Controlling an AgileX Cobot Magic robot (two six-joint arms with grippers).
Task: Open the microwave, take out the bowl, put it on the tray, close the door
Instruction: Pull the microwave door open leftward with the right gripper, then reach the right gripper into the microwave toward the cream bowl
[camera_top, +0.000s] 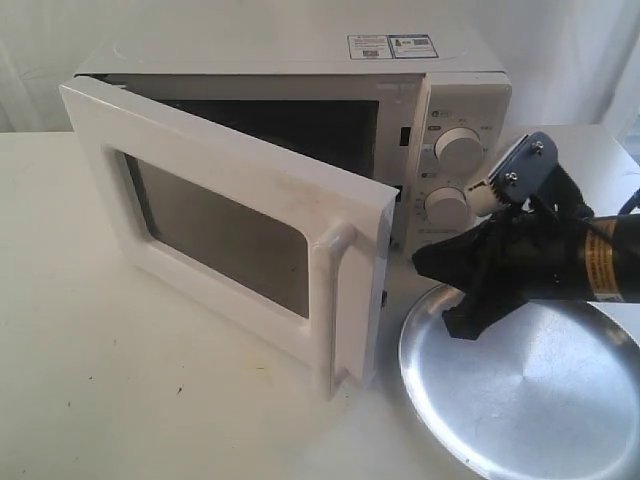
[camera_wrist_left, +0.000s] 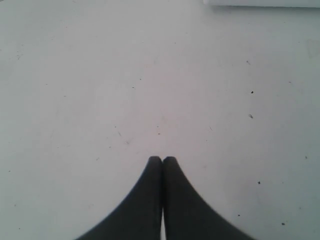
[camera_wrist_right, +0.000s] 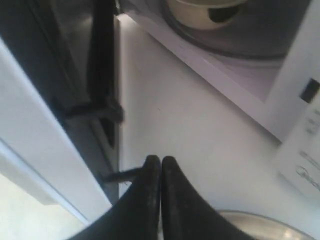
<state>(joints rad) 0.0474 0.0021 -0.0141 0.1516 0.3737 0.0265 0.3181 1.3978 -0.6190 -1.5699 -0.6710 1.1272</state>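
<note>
We found the first step partly done: the white door (camera_top: 230, 230) with its dark window stood swung about halfway out from the white boxy microwave (camera_top: 450, 85). The small cream-white bowl (camera_wrist_right: 200, 15) sat inside on the glass turntable (camera_wrist_right: 260, 37), not yet lifted. The large round silver metal tray (camera_top: 530, 400) lay on the table with nothing on it, in front of the dials (camera_top: 459, 146). Our right gripper (camera_wrist_right: 161, 162) hovered between the door's edge and the tray, its black fingers pressed together, holding nothing. Our left gripper (camera_wrist_left: 162, 161), likewise pressed together and empty, hung over the white tabletop (camera_wrist_left: 100, 75). We judged that widening the door, fetching the bowl, setting it down and closing remained.
</note>
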